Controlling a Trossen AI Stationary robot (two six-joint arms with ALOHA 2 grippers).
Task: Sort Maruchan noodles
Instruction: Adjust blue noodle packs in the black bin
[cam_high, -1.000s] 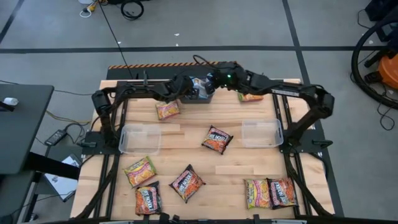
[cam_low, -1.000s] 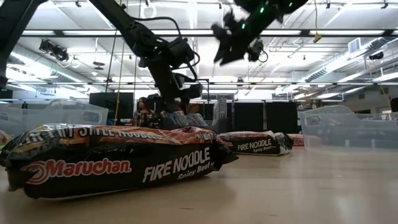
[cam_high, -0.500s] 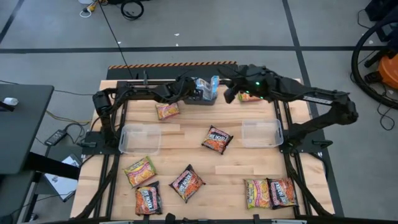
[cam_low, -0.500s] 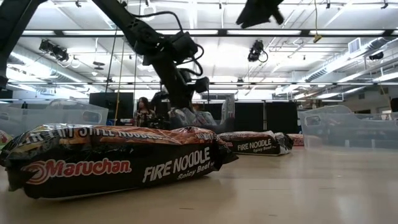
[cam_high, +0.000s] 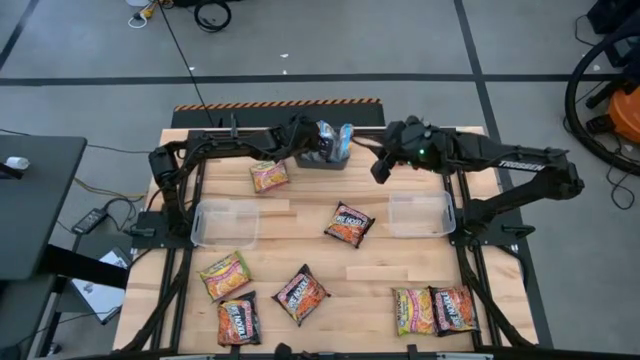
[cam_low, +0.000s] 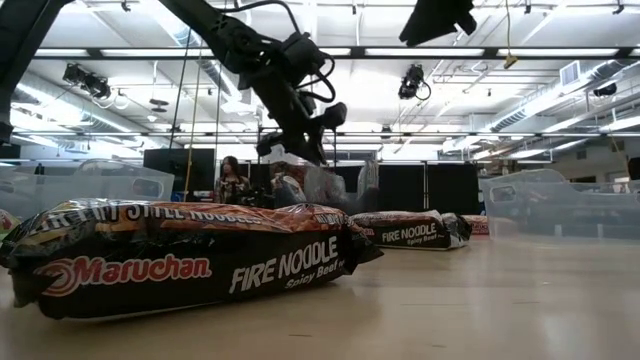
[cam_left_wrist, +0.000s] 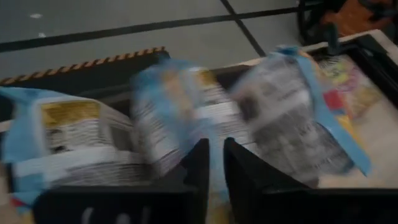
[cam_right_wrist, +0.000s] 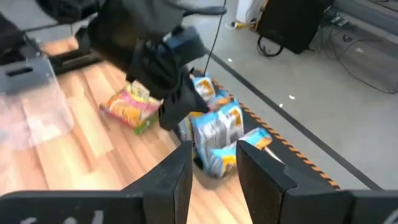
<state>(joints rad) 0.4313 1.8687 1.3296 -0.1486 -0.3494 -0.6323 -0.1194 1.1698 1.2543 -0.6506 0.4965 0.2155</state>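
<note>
Packets lay scattered over the near table, with blue ones standing in the dark bin at the far edge. Our left gripper hung over that bin, fingers nearly together; whether they pinched a packet, we could not tell. We judged a square, deep pinch on one packet best. Our right gripper, fingers apart and empty, waited right of the bin.

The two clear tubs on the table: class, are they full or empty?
Empty. From above, the left tub and the right tub show only bare wood through their bottoms; every packet lies outside them.
</note>
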